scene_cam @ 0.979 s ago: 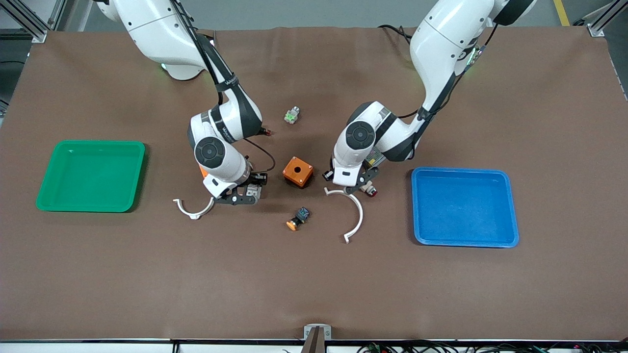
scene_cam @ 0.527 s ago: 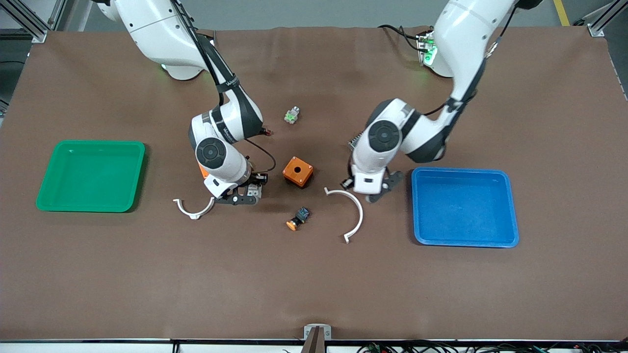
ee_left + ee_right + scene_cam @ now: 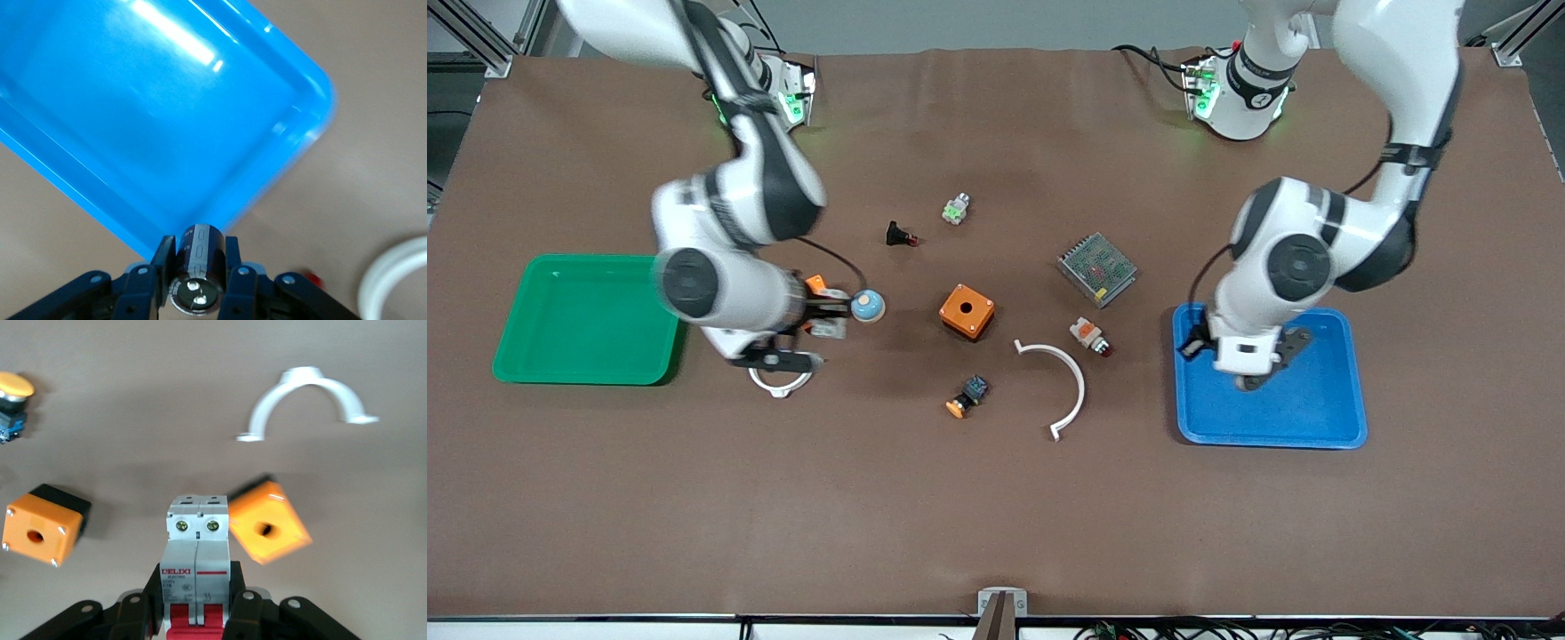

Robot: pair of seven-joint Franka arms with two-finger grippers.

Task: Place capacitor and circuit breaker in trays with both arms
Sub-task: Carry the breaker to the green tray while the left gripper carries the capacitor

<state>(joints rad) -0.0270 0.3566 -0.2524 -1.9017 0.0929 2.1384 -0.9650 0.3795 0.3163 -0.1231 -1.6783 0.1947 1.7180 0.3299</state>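
Left claw [image 3: 195, 283], lower centre of its wrist view, clamps the capacitor [image 3: 197, 259] over the blue tray [image 3: 1352, 373], ready for release. Right claw [image 3: 197, 617] grips the circuit breaker [image 3: 198, 553] above the counter [image 3: 996, 516], beside the green tray [image 3: 516, 373], its likely destination.

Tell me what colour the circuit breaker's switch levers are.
Red, clearest in the right wrist view on the circuit breaker.

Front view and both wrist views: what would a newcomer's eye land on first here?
The two bright trays: the blue tray at the left arm's end, the green tray at the right arm's end. The left gripper, shut on the capacitor, hangs over the blue tray's edge. The right gripper grips the circuit breaker above the table near the green tray.
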